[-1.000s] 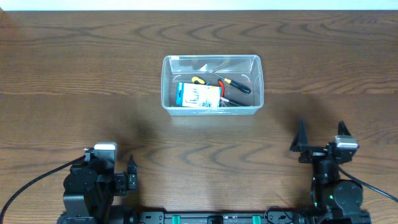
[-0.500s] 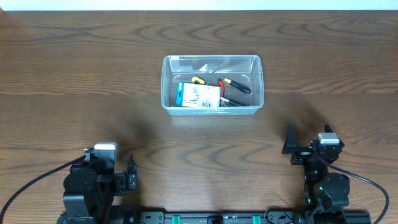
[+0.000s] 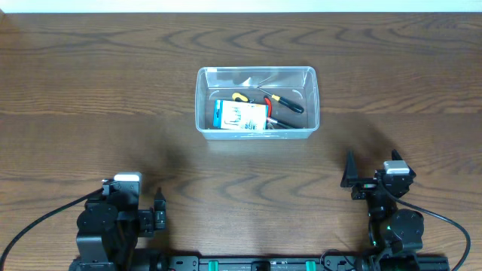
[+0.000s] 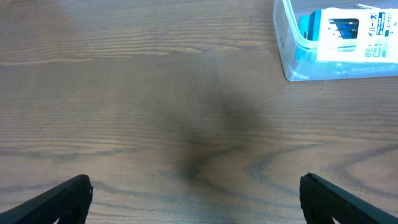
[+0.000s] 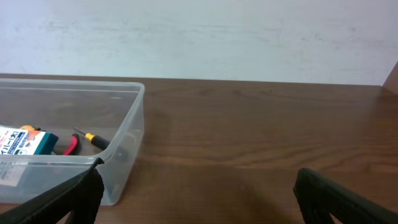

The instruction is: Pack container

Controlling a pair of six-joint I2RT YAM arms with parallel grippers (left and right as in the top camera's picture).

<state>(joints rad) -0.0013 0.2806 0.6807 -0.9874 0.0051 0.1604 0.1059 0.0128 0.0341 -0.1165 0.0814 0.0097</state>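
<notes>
- The container (image 3: pixel 202 102), a clear tub, stands on the wooden table (image 3: pixel 90 90) at centre, well apart from both arms.
- Contents: a blue-and-white box (image 3: pixel 239 116) lies flat at the left. Beside it are a yellow-and-black screwdriver (image 3: pixel 285 101) and a red-handled tool (image 3: pixel 269 105).
- The left gripper (image 4: pixel 193 199) hovers over bare wood at the near edge, jaws spread fully wide and empty.
- The right gripper (image 5: pixel 196 193) hovers at the near right, jaws equally wide, gripping nothing. From its wrist view the container's near corner lies ahead and to the left.
- Step in hand, as judged: the packing appears complete, since no loose item shows on the table.
- Next move, as judged: any further item or lid would have to come from outside the views. Otherwise the arms need only hold clear.
</notes>
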